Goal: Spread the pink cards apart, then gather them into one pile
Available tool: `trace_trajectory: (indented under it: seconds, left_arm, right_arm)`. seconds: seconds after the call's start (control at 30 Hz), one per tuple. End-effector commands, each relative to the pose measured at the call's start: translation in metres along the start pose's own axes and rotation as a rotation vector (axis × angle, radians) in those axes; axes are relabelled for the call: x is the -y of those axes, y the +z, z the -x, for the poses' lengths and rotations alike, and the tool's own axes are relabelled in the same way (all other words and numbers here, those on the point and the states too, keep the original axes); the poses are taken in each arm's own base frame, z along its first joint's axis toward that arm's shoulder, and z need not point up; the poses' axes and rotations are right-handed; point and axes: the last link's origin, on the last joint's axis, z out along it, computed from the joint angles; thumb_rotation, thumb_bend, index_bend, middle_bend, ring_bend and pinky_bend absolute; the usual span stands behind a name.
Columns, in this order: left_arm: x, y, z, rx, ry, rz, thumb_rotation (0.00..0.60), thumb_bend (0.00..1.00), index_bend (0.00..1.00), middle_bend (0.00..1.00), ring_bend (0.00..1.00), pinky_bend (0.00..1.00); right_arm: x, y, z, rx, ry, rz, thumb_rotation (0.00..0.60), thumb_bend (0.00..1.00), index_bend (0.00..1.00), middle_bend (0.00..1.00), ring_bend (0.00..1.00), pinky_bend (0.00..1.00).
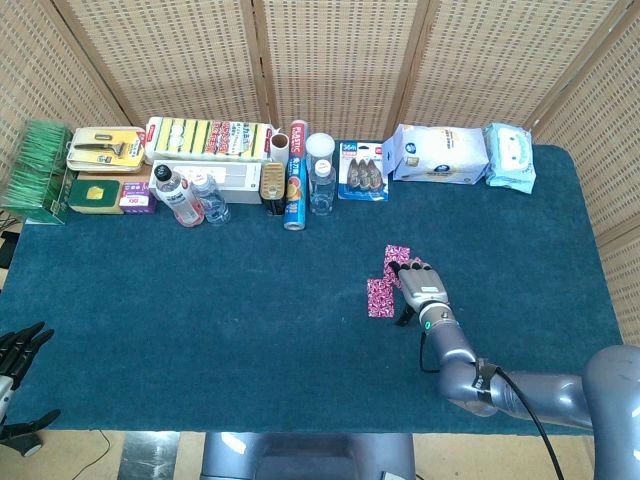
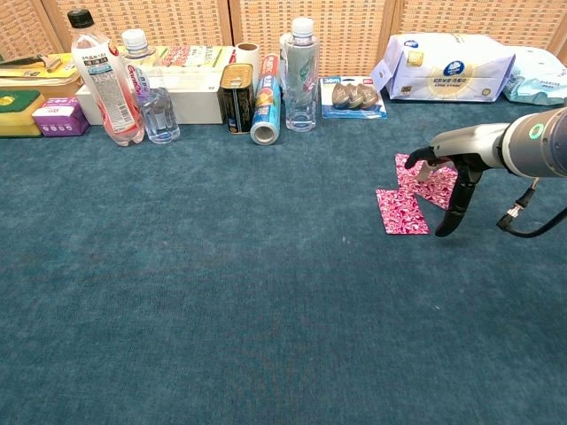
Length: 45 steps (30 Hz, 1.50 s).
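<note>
Wicker screens behind, blue desk (image 1: 200,300) below: your right robot hand (image 1: 420,287) rests, fingers apart and gripping nothing, on the pink cards (image 2: 416,193), right of centre. They're barely fanned toward 12 o'clock, so spreading isn't finished and gathering is left; your left robot hand (image 1: 18,345) hangs open off the desk's edge at 8 o'clock.

We see the pink patterned cards (image 2: 403,210) lying flat on the blue cloth. One lies nearer us; others (image 2: 429,181) overlap just behind it.

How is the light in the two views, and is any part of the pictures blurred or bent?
Head view: even, soft light, sharp all over; the table edges spread apart toward the bottom. Chest view: also sharp, the right hand throws only a faint shadow by the pink cards, and the bottles at the left lean slightly outward.
</note>
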Motion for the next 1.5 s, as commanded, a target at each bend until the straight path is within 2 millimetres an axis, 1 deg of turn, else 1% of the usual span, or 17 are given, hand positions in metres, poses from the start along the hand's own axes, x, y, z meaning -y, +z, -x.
trace_trajectory:
  seconds: [0.03, 0.3, 0.43, 0.57, 0.73, 1.0, 1.3, 1.5]
  left_arm:
    - [0.0, 0.0, 0.0, 0.0, 0.0, 0.0, 0.6, 0.02, 0.0, 0.0, 0.0, 0.0]
    - [0.001, 0.0, 0.0, 0.0, -0.001, -0.001, 0.6, 0.02, 0.0, 0.0, 0.0, 0.0]
    - [0.001, 0.0, -0.001, -0.004, -0.004, -0.003, 0.6, 0.02, 0.0, 0.0, 0.0, 0.0]
    - [0.001, 0.0, -0.001, 0.0, -0.003, -0.001, 0.6, 0.02, 0.0, 0.0, 0.0, 0.0]
    - [0.0, 0.0, -0.001, -0.003, -0.004, 0.0, 0.6, 0.02, 0.0, 0.0, 0.0, 0.0]
    - [-0.001, -0.001, 0.001, 0.004, 0.003, 0.003, 0.6, 0.02, 0.0, 0.0, 0.0, 0.0]
    - [-0.002, 0.001, 0.003, 0.011, 0.008, -0.002, 0.6, 0.02, 0.0, 0.0, 0.0, 0.0]
    - [-0.003, 0.001, 0.004, 0.013, 0.011, 0.0, 0.6, 0.02, 0.0, 0.0, 0.0, 0.0]
  right_arm:
    - [0.002, 0.001, -0.001, -0.002, 0.0, 0.002, 0.6, 0.0, 0.01, 0.15, 0.0, 0.0]
    - [0.011, 0.003, -0.006, -0.016, 0.018, -0.006, 0.6, 0.0, 0.01, 0.14, 0.0, 0.0]
    - [0.015, -0.003, -0.013, -0.034, 0.019, -0.021, 0.6, 0.0, 0.01, 0.14, 0.0, 0.0]
    - [0.013, -0.01, -0.018, -0.05, 0.012, -0.028, 0.6, 0.0, 0.01, 0.14, 0.0, 0.0]
    - [0.002, -0.015, -0.014, -0.039, 0.009, -0.017, 0.6, 0.0, 0.01, 0.14, 0.0, 0.0]
    - [-0.015, -0.012, 0.001, 0.0, 0.017, -0.002, 0.6, 0.0, 0.01, 0.14, 0.0, 0.0]
    - [-0.031, -0.012, 0.002, -0.003, 0.01, 0.016, 0.6, 0.0, 0.01, 0.14, 0.0, 0.0]
    - [-0.05, -0.01, 0.0, 0.0, 0.027, 0.065, 0.6, 0.0, 0.01, 0.15, 0.0, 0.0]
